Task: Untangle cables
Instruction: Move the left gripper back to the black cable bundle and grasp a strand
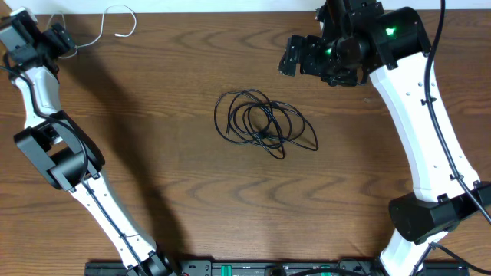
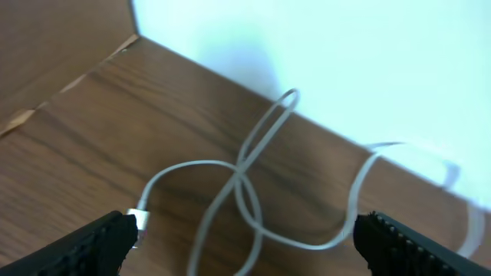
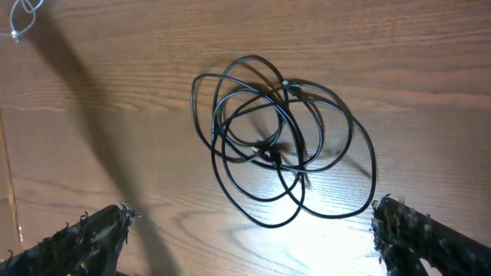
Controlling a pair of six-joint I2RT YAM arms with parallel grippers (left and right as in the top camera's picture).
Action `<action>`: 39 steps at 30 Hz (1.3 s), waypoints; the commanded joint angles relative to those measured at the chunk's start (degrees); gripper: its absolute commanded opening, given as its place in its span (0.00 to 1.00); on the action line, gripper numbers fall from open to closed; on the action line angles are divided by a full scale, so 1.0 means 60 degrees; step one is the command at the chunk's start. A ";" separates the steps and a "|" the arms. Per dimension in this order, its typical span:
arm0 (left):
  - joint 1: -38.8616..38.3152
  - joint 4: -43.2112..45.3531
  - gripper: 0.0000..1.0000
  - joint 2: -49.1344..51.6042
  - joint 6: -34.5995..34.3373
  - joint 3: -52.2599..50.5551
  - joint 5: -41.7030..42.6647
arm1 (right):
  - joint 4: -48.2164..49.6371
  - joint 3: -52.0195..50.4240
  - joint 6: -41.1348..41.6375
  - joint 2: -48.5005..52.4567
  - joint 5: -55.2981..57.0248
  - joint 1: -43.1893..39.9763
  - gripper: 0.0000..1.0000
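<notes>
A tangle of thin black cables (image 1: 263, 124) lies in loose loops at the table's middle; it also shows in the right wrist view (image 3: 280, 138). A thin white cable (image 1: 107, 24) lies loose at the far left edge and fills the left wrist view (image 2: 245, 180), its plug (image 2: 140, 222) by the left fingertip. My left gripper (image 1: 61, 40) (image 2: 245, 245) is open just above the white cable, holding nothing. My right gripper (image 1: 294, 55) (image 3: 253, 241) is open and empty, raised above the table, back right of the black tangle.
The wooden table (image 1: 169, 169) has its far edge against a white wall (image 2: 345, 54). The arms' bases and a black rail (image 1: 253, 268) sit along the front edge. Thicker black cords (image 1: 437, 92) run along the right arm.
</notes>
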 commanded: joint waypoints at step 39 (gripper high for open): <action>-0.7140 -1.1814 0.96 -0.3206 -0.0215 -0.1577 0.1716 | -0.0251 -0.0047 -0.0168 0.1100 0.2266 -0.0659 0.99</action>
